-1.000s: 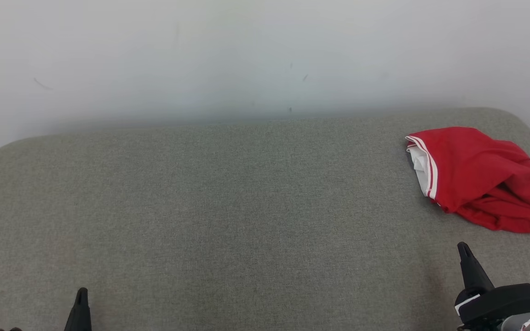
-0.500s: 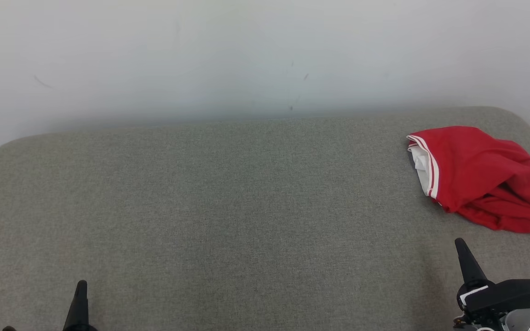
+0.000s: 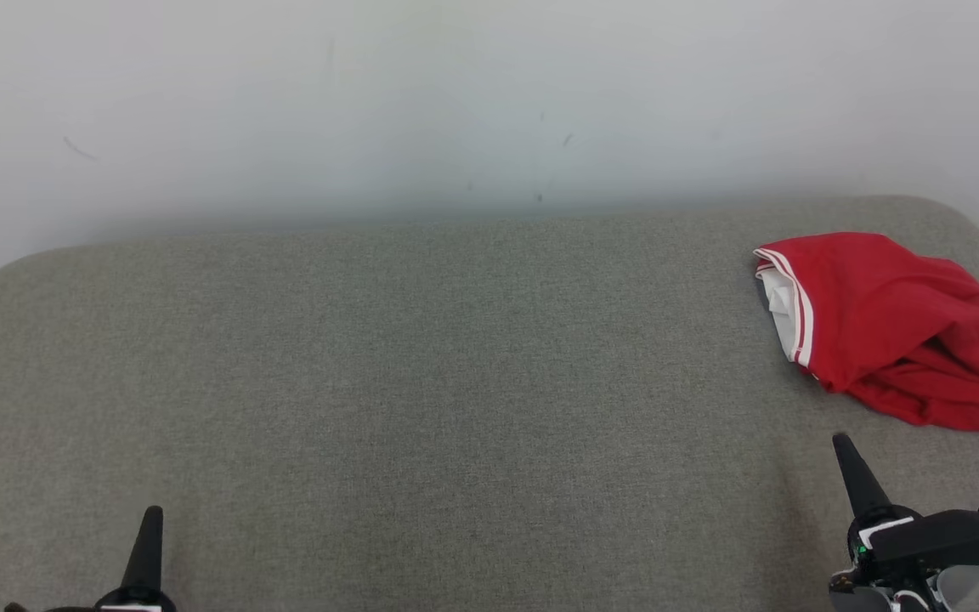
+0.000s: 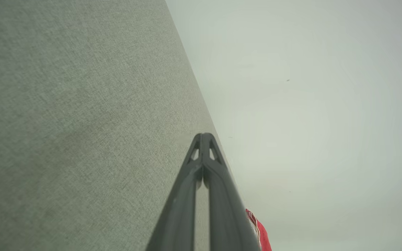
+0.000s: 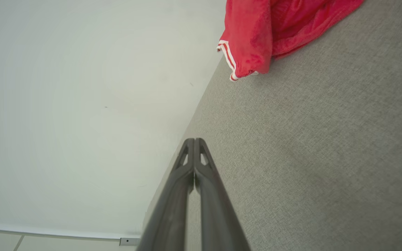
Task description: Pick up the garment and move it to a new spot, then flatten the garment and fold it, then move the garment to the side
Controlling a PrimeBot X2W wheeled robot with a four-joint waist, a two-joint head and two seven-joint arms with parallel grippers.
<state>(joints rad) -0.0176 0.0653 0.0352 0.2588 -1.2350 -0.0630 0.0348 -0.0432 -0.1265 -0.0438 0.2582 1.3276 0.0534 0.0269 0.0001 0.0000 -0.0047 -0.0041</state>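
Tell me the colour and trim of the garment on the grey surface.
The garment is red with white stripes along its hem; the head view shows it best.

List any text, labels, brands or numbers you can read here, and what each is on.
No readable text in any view.
The crumpled red fabric garment shows white hem stripes only, no legible print or tag.
The grey woven fabric surface carries none.
The plain white wall has faint dark specks, no lettering.

Bright, even light; soft shadows.
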